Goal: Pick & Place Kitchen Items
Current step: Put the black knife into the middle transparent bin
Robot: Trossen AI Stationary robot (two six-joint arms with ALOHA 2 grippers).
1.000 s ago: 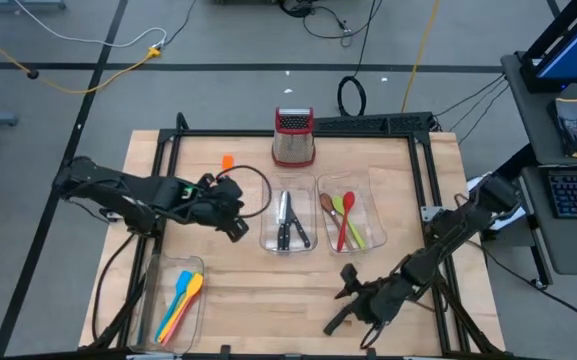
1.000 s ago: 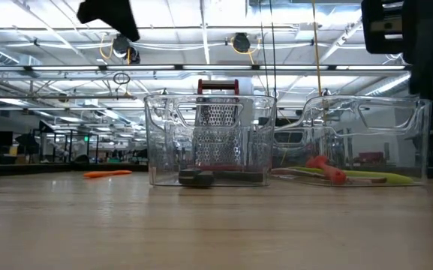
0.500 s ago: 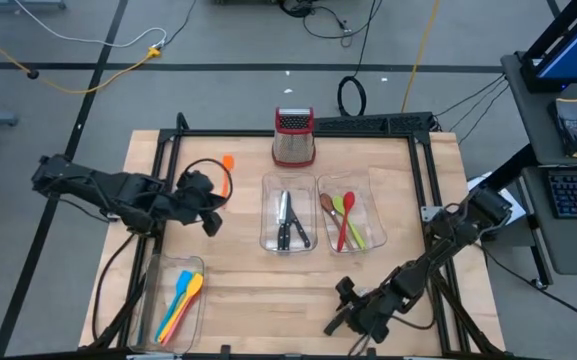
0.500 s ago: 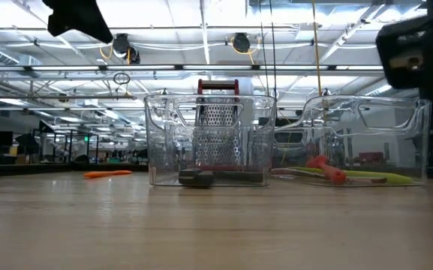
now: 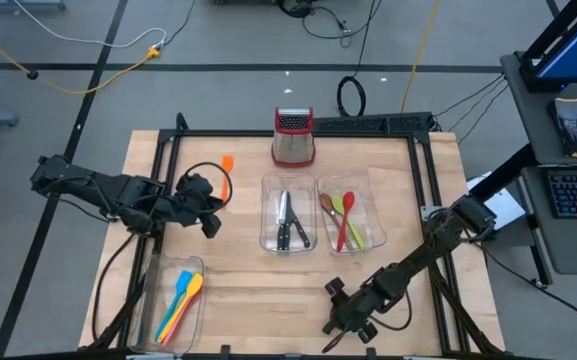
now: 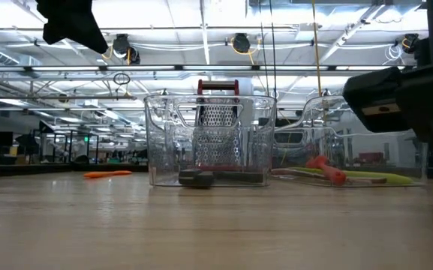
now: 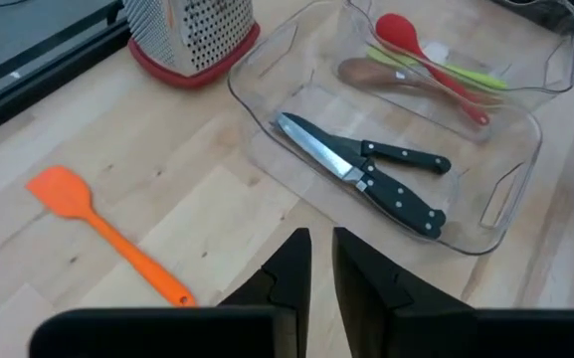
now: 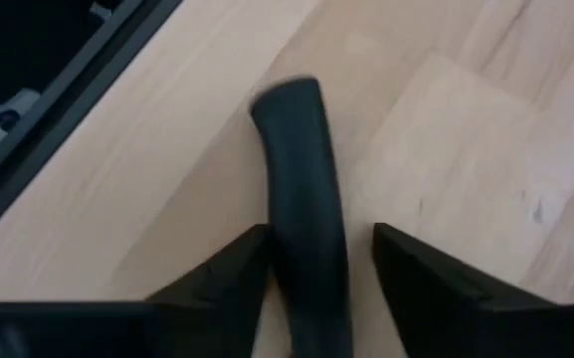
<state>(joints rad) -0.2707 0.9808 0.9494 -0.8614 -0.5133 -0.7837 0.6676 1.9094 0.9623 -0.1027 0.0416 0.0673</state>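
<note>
An orange spatula point(image 5: 226, 164) lies flat on the table; it also shows in the left wrist view point(image 7: 107, 234). My left gripper point(image 5: 216, 205) hovers beside it, shut and empty point(image 7: 321, 261). Two black-handled knives point(image 5: 288, 222) lie in the middle clear tray point(image 5: 268, 240). A red, a green and a brown spoon point(image 5: 346, 215) lie in the tray point(image 5: 373, 235) to its right. Coloured spatulas point(image 5: 180, 298) lie in a tray point(image 5: 158, 270) at the near left. My right gripper point(image 5: 343, 335) is above the table's near edge, half open and empty. My right gripper has its arm's own black cable in view between its two fingers point(image 8: 232, 264). The cable's rounded bend sticks out past the fingertips over the wood. The part farther back is hidden by the gripper.
The metal grater with a red top point(image 5: 293, 137) stands at the far middle of the table. A black cable loop point(image 5: 208, 172) hangs by my left arm near the orange spatula. In the low view my right gripper point(image 6: 396, 105) is close to the near edge.
My left gripper has drawn back toward the table's left edge, so the orange spatula lies more in the open. My right gripper has come lower.
</note>
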